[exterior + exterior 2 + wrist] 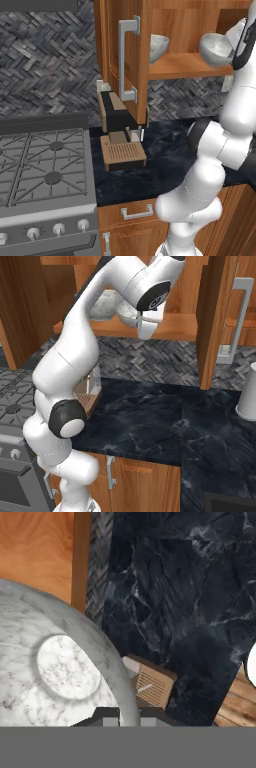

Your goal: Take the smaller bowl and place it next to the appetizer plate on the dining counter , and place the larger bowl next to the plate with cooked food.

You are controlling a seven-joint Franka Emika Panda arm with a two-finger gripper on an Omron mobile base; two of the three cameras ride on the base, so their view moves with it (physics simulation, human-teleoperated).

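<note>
Holding the larger bowl (65, 672) by its rim, my gripper (129, 714) has its fingers pinched tight on the marbled wall, up at the open cabinet's shelf (187, 65). In the left base view the bowl (216, 50) sits at the shelf's front edge, partly out past it, tilted toward me. The smaller bowl (158, 47) is further left on the same shelf, just behind the open cabinet door (122, 55), well apart from mine. Both bowls look empty. Below me the black countertop (165, 421) is wide open; the only stuff nearby is a coffee machine (119, 130) over by the stove (45, 170) and a white canister (247, 393) at the far right edge.
</note>
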